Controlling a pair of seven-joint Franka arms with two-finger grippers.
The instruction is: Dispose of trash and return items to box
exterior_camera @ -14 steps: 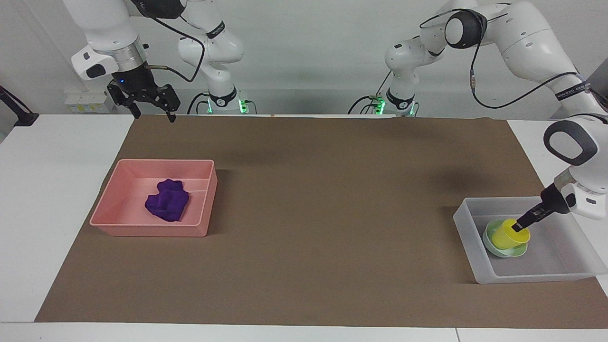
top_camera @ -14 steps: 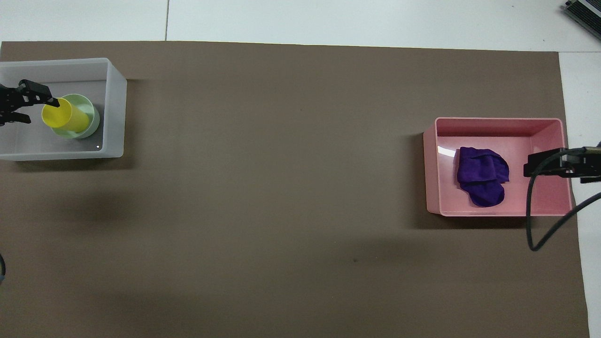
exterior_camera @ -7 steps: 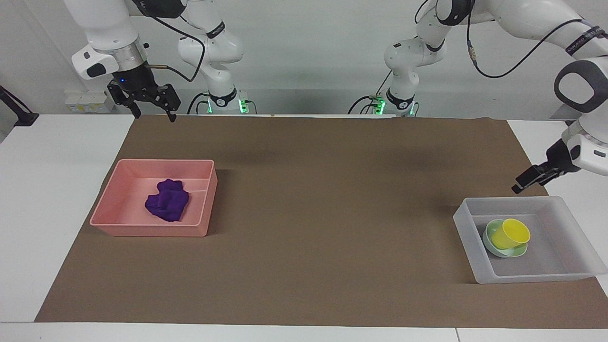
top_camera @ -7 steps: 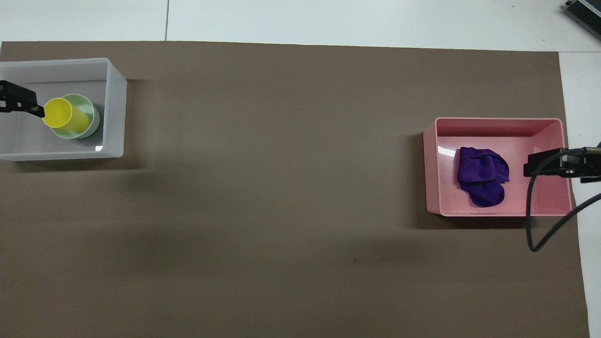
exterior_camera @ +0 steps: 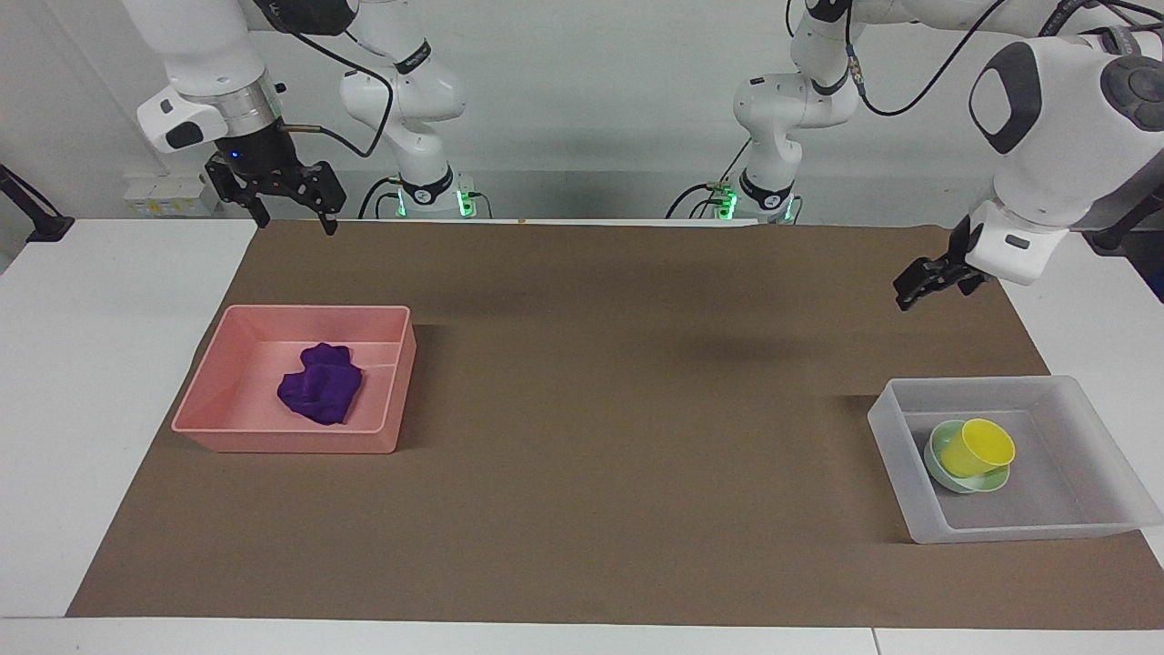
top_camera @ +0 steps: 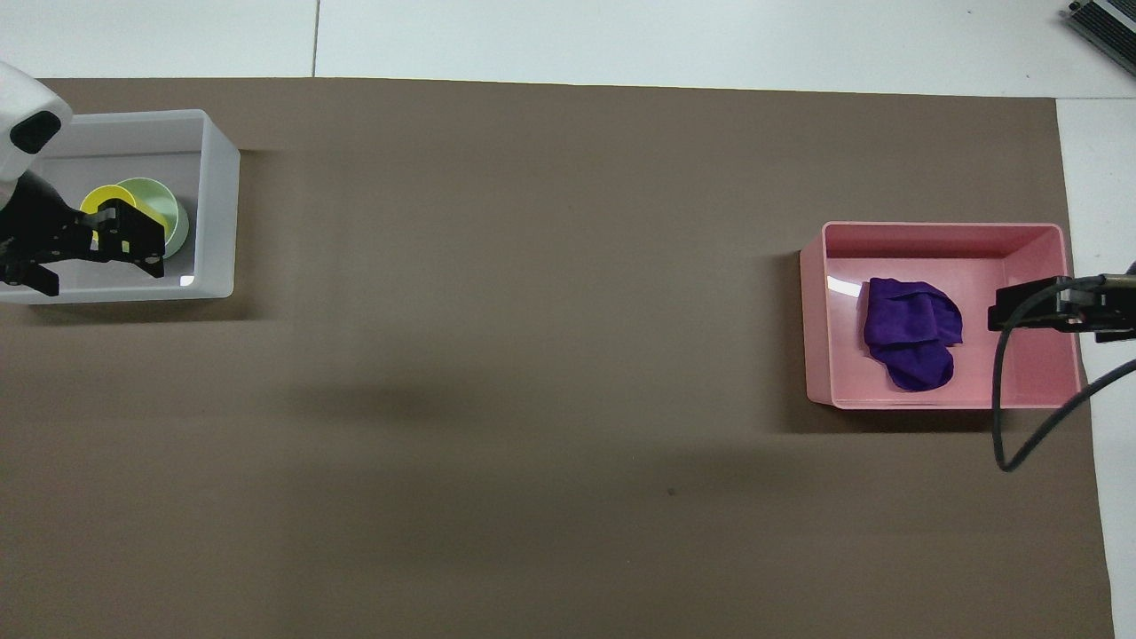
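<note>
The purple cloth wad (exterior_camera: pixel 318 384) lies in the pink tray (exterior_camera: pixel 291 443); it also shows in the overhead view (top_camera: pixel 912 333). The yellow cup (exterior_camera: pixel 978 448) sits in the mint-green bowl (exterior_camera: pixel 941 473), inside the translucent box (exterior_camera: pixel 896 455) at the left arm's end. My left gripper (exterior_camera: pixel 909 296) is open and empty, raised over the brown mat, clear of the box. In the overhead view it (top_camera: pixel 102 271) covers part of the cup (top_camera: pixel 98 200) and the bowl (top_camera: pixel 173 222). My right gripper (exterior_camera: pixel 296 221) is open and empty, and waits high above the mat's edge by the pink tray.
A brown mat (exterior_camera: pixel 591 409) covers most of the white table. The pink tray (top_camera: pixel 941 229) stands at the right arm's end, the box (top_camera: pixel 217 204) at the left arm's end. The right gripper's cable (top_camera: pixel 1003 426) hangs beside the pink tray.
My left gripper has let go of the yellow cup, risen out of the box and swung away over the mat. The cup stays in the bowl. The right arm has not moved.
</note>
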